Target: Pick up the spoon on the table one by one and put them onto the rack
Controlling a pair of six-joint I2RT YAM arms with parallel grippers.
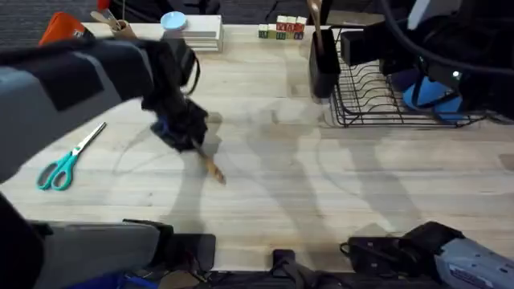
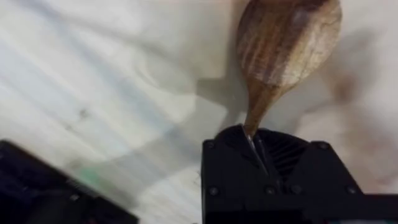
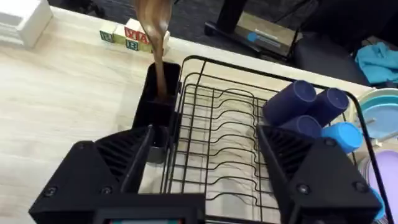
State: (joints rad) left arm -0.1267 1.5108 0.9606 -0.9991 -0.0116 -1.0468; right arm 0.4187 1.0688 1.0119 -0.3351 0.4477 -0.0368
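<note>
Left gripper (image 1: 191, 135) is seen mid-table in the overhead view, dark and blurred under the large grey arm; its fingers cannot be made out there. A brown wooden spoon bowl (image 1: 214, 169) is seen sticking out below it, over the light wooden table (image 1: 321, 185).

In the left wrist view the black fingers (image 2: 230, 162) are pressed together on the neck of a brown wooden spoon with an oval bowl (image 2: 286, 43). The bowl is cut off by the frame edge and the handle is hidden behind the gripper body. Whether the spoon touches the table cannot be told.

Right gripper (image 3: 205, 168) is seen spread wide with nothing between the black fingers (image 3: 118, 162), held over the black wire dish rack (image 3: 217, 124). The rack's near edge is hidden behind the fingers.

A second brown wooden spoon (image 3: 154, 37) is seen standing upright in the tall black rectangular utensil holder (image 3: 158, 106) at the rack's end, bowl up and blurred, lower handle hidden inside the holder. Same spoon (image 1: 316, 16) is cut off at the top edge overhead.

Blue cylindrical cups (image 3: 311, 109) are lying in the rack. Teal-handled scissors (image 1: 68, 160) are lying flat on the table, well apart from the left gripper.
</note>
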